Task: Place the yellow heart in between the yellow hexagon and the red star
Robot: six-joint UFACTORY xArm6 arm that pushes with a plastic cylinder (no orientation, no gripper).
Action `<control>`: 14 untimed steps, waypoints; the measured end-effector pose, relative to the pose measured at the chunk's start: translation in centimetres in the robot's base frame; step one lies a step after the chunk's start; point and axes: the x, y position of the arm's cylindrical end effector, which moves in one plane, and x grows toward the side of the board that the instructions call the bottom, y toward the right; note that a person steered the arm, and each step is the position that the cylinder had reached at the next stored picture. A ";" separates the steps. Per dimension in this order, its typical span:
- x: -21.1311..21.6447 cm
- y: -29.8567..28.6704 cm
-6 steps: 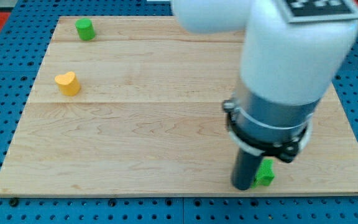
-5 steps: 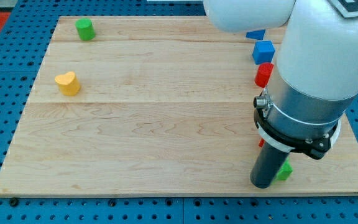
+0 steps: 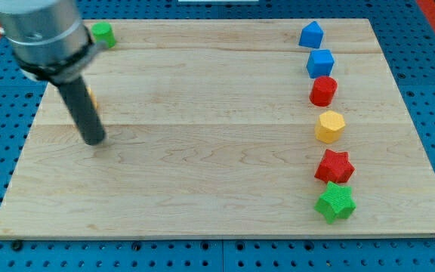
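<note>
My tip (image 3: 94,140) rests on the board at the view's left. The yellow heart (image 3: 89,96) is almost wholly hidden behind the rod; only a sliver shows just above and right of the rod's middle. The yellow hexagon (image 3: 330,126) and the red star (image 3: 334,166) sit in a column at the view's right, the star just below the hexagon with a small gap between them. My tip is far to the left of both.
The same right column holds a blue block (image 3: 311,35), a blue cube (image 3: 320,63), a red cylinder (image 3: 323,91) and a green star (image 3: 335,201) at the bottom. A green cylinder (image 3: 103,33) stands at the top left.
The arm has swung from the board's lower right, beside the green star, across to the left. It now covers the yellow heart and uncovers the right column of blocks.
</note>
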 end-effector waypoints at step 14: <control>4.2 31.8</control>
